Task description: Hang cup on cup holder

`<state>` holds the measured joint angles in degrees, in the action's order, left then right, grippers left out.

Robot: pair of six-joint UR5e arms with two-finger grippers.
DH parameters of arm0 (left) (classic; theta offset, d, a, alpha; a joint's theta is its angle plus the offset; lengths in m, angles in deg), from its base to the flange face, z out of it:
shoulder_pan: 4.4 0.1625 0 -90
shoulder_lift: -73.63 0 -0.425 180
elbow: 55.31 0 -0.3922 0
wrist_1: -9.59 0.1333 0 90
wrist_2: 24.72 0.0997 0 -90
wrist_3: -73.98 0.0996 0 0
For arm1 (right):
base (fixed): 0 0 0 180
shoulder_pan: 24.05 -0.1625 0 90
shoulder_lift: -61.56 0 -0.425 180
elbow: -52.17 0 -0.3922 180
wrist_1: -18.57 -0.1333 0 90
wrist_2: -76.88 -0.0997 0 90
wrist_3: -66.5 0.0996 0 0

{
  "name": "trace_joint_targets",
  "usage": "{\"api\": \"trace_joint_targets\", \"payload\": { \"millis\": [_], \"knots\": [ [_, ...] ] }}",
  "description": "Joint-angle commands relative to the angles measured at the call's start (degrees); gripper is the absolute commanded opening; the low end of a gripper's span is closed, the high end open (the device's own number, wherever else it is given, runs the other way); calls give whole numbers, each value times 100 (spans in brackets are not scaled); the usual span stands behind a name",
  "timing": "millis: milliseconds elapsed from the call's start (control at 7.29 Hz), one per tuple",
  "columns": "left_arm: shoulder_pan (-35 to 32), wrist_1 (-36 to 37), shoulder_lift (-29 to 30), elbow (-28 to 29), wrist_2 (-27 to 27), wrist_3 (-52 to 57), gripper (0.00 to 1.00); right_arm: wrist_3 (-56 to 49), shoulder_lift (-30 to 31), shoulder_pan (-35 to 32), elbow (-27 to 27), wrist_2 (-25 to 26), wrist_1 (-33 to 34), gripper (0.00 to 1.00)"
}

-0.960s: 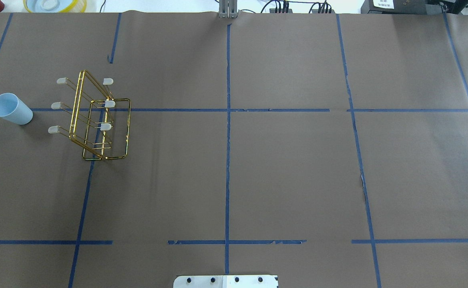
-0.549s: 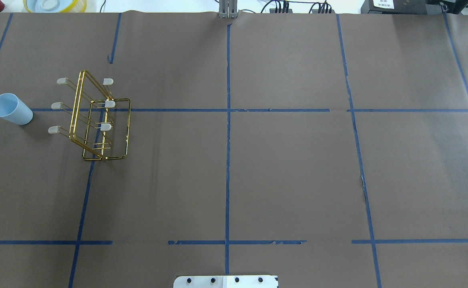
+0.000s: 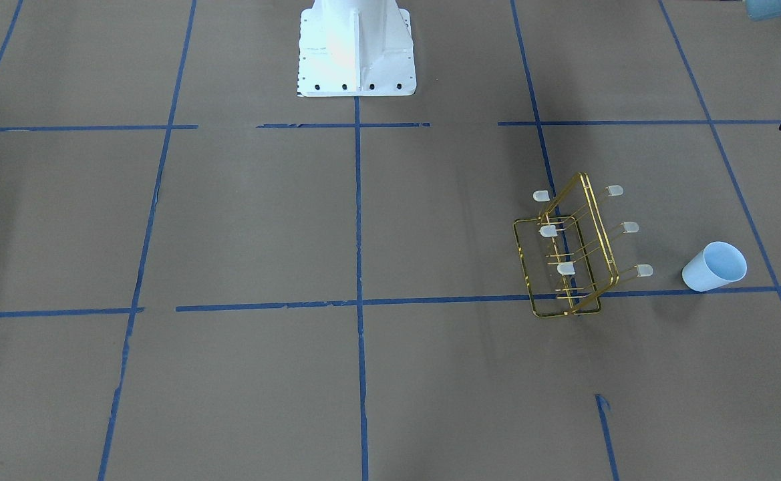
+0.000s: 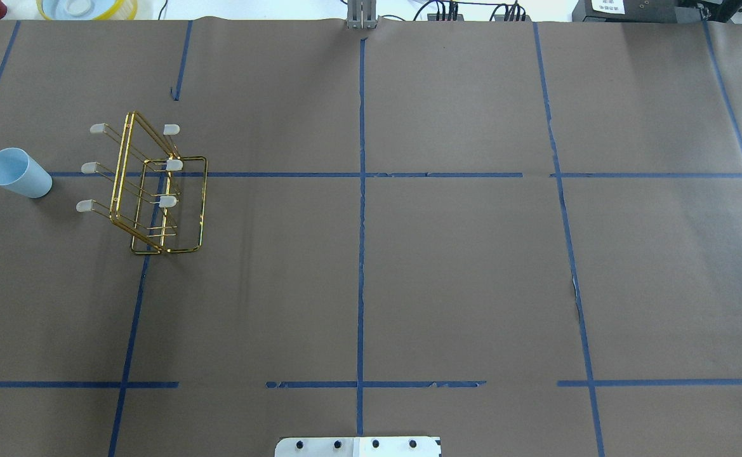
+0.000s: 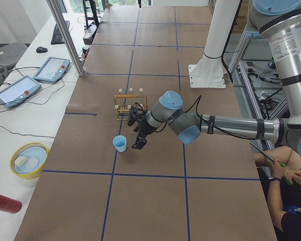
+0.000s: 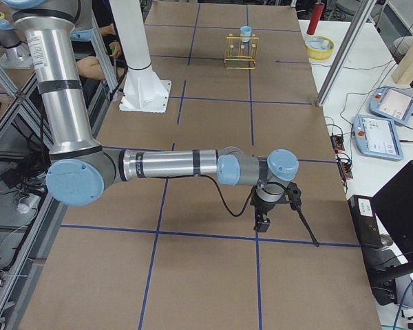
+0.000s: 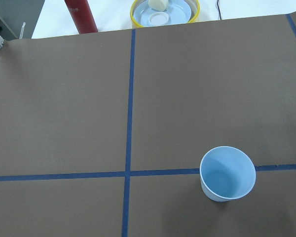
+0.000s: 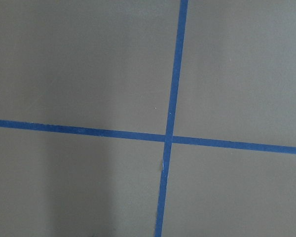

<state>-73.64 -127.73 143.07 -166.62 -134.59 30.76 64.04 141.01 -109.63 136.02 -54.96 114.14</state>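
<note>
The pale blue cup (image 4: 18, 173) stands upright, mouth up, on the brown table at the far left of the overhead view. It also shows in the front view (image 3: 714, 266) and the left wrist view (image 7: 227, 173). The gold wire cup holder (image 4: 155, 190) stands to its right with all capped prongs bare (image 3: 567, 254). My left gripper (image 5: 139, 145) hovers close beside the cup (image 5: 120, 143), apart from it; it is open. My right gripper (image 6: 260, 225) hangs over bare table far from both; it is open.
A yellow bowl (image 7: 165, 12) and a red bottle (image 7: 81, 15) sit beyond the table's far edge, at the left. The white robot base (image 3: 357, 47) stands at the near middle edge. A metal post (image 5: 65, 35) and tablets (image 5: 52, 68) stand at the far edge. An operator (image 5: 286, 175) sits behind the robot.
</note>
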Motion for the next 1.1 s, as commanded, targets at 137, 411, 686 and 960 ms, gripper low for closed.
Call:
{"api": "trace_joint_targets", "payload": {
  "millis": [137,411,686,960],
  "knots": [
    [953,-523,-70,22,858,-1247,100,0,0,-2,0,0,5,100],
    [1603,-541,-53,56,1587,-2063,100,0,0,-2,0,0,5,100],
    [2141,-977,26,607,2466,-2742,100,0,0,-2,0,0,5,100],
    [2405,-1244,114,926,3091,-3208,100,0,0,-2,0,0,5,100]
  ]
}}
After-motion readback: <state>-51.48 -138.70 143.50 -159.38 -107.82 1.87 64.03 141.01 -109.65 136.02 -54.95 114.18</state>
